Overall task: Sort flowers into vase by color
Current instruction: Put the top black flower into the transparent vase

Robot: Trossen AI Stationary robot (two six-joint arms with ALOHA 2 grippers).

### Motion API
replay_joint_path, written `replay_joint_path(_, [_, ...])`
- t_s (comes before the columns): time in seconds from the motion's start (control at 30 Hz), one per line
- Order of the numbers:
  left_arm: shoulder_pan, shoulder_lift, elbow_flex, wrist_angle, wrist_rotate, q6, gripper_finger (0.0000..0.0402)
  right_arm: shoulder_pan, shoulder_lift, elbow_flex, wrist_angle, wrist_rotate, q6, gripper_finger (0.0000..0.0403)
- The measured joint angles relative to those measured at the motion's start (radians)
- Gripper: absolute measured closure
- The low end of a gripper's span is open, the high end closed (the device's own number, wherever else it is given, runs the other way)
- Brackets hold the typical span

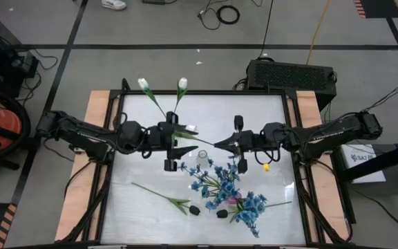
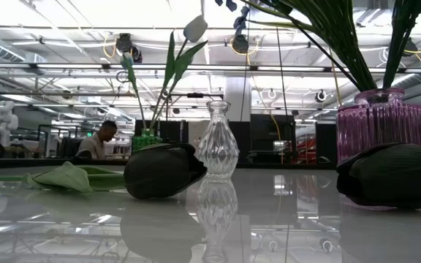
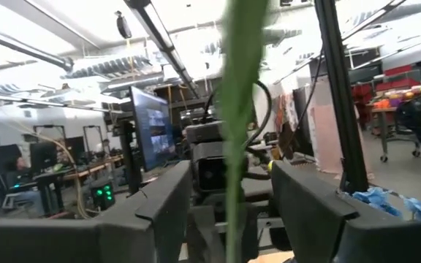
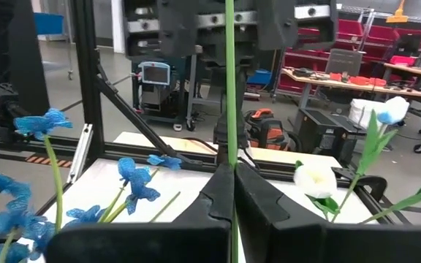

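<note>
My right pincer [image 4: 229, 191] is clenched on a thin green stem [image 4: 229, 80], my left pincer [image 3: 229, 201] released, while black tulip buds [image 1: 194, 209] still lie on the white counter [image 1: 137, 166], blue flowers [image 1: 220, 181] sit in the pink vase [image 2: 380, 120].

The glossy white table [image 1: 144, 200] carries a clear glass vase [image 1: 203, 160]; just beside it stands a pink vase [image 1: 234, 200], with black tulip buds [image 1: 194, 209] lying nearby.
</note>
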Motion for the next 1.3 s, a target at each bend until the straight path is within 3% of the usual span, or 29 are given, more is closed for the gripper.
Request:
replay_joint_path(0.3, [0.001, 0.026, 0.032, -0.006, 0.002, 0.006, 0.0263, 0.0, 0.0, 0.0, -0.006, 0.019, 0.0, 0.0403])
replay_joint_path(0.6, [0.0, 0.013, 0.032, -0.039, 0.017, -0.002, 0.0389, 0.0, 0.0, 0.0, -0.002, 0.022, -0.003, 0.0383])
replay_joint_path(0.77, [0.0, -0.078, 0.032, -0.2, 0.006, -0.013, 0.0385, 0.0, -0.001, 0.0, -0.014, 0.096, 0.003, 0.0307])
replay_joint_path(1.0, [0.0, -0.326, 0.016, -0.511, -0.032, -0.063, 0.0385, 0.0, -0.007, 0.0, -0.051, 0.151, -0.005, 0.0214])
replay_joint_path(1.3, [0.0, -0.581, -0.211, -0.481, -0.057, -0.081, 0.0385, 0.0, -0.055, 0.0, -0.062, 0.155, -0.018, 0.0184])
